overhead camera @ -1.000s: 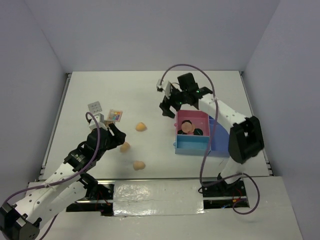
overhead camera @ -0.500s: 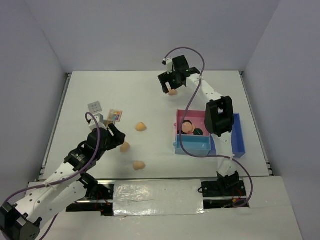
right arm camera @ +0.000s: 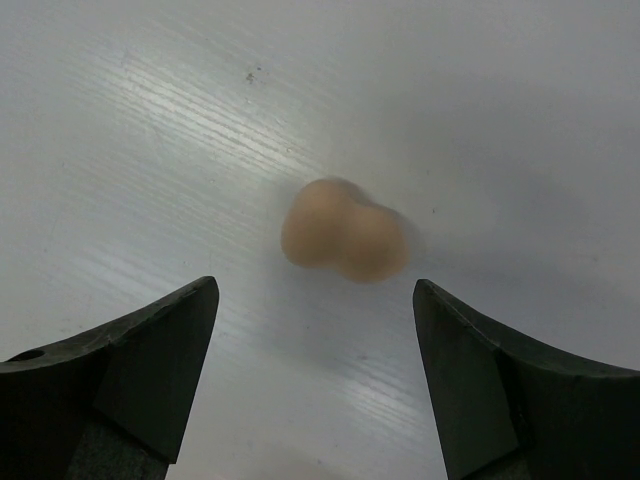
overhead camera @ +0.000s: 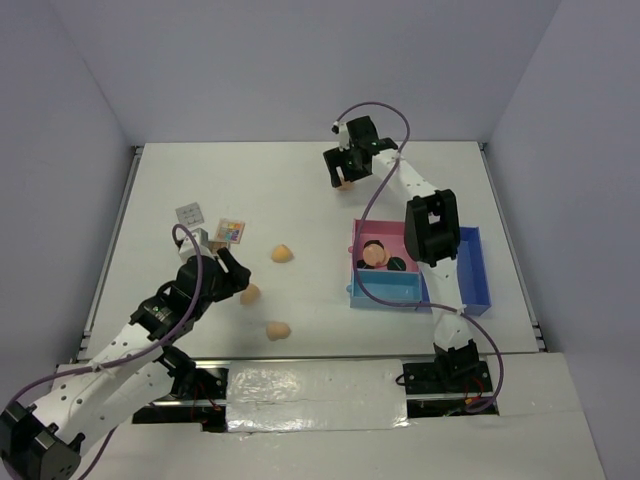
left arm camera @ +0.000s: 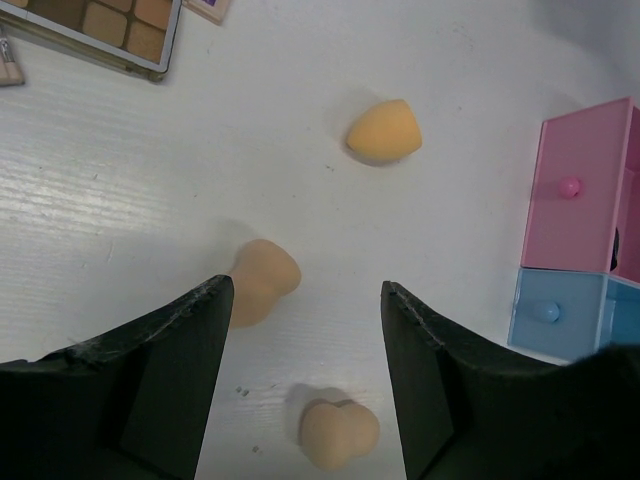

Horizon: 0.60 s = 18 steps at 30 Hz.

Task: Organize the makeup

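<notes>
Overhead, right gripper (overhead camera: 345, 172): hanging over the far middle of the table (overhead camera: 200, 170), directly above the far sponge (overhead camera: 345, 184); the sponge is lying on the table, ungripped.
Overhead, left gripper (overhead camera: 232, 268): hovering at the left, between the coloured palette (overhead camera: 232, 231) and the middle sponge (overhead camera: 250, 294); from this view I cannot tell how its fingers are standing.
Overhead, loose makeup: the orange sponge (overhead camera: 283, 254) is lying right of the coloured palette, the near sponge (overhead camera: 277, 329) is sitting closest to the arm bases, and the grey palette (overhead camera: 190, 214) is lying left of the coloured one.
Overhead, tray (overhead camera: 392, 232): sitting right of centre, pink part behind blue part; a peach pad (overhead camera: 375, 257) and a dark disc (overhead camera: 397, 265) are resting in the pink part.
Left wrist, left gripper (left arm camera: 305, 295): its fingers (left arm camera: 180, 360) are standing wide apart and holding nothing.
Left wrist, makeup: the middle sponge (left arm camera: 265, 278) is lying at the tip of the finger on the picture's left, the near sponge (left arm camera: 338, 432) is lying between the fingers, the orange sponge (left arm camera: 385, 131) is lying further out, and a tan palette (left arm camera: 120, 25) is showing at the top left.
Left wrist, tray (left arm camera: 580, 230): showing at the right edge, well apart from the sponges.
Right wrist, right gripper (right arm camera: 315, 300): its fingers (right arm camera: 150, 350) are spread wide and gripping nothing.
Right wrist, far sponge (right arm camera: 345, 243): lying on the table just beyond the gap between the fingertips, touching neither.
</notes>
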Each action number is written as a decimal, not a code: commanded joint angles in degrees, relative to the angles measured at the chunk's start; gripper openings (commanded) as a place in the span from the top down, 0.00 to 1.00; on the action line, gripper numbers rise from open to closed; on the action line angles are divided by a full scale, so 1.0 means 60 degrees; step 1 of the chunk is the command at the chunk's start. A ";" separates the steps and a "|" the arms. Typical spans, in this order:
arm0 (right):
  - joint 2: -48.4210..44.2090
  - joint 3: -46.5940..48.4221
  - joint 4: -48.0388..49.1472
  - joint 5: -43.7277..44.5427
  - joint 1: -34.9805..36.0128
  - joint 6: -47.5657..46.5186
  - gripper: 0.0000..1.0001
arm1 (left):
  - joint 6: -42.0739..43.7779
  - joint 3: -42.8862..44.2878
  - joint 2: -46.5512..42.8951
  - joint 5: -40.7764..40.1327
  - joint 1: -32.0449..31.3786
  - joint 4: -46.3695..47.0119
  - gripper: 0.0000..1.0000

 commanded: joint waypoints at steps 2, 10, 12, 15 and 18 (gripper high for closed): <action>0.0222 0.0686 0.0055 -0.0117 0.0059 0.0136 0.15 | -0.0128 0.0356 0.0145 -0.0093 0.0047 0.0087 0.27; 0.0778 0.1008 -0.0400 -0.0337 0.0030 0.0678 0.19 | -0.0098 0.0649 0.0409 -0.0107 0.0047 -0.0118 0.27; 0.0866 0.1111 -0.0312 -0.0308 0.0044 0.0765 0.19 | -0.0113 0.0707 0.0424 -0.0136 0.0047 -0.0176 0.28; 0.0984 0.1213 -0.0224 -0.0177 0.0044 0.0882 0.20 | -0.0113 0.0795 0.0453 -0.0195 0.0047 -0.0279 0.28; 0.1261 0.1316 -0.0253 -0.0132 0.0044 0.0956 0.22 | -0.0128 0.0897 0.0482 -0.0253 0.0047 -0.0454 0.28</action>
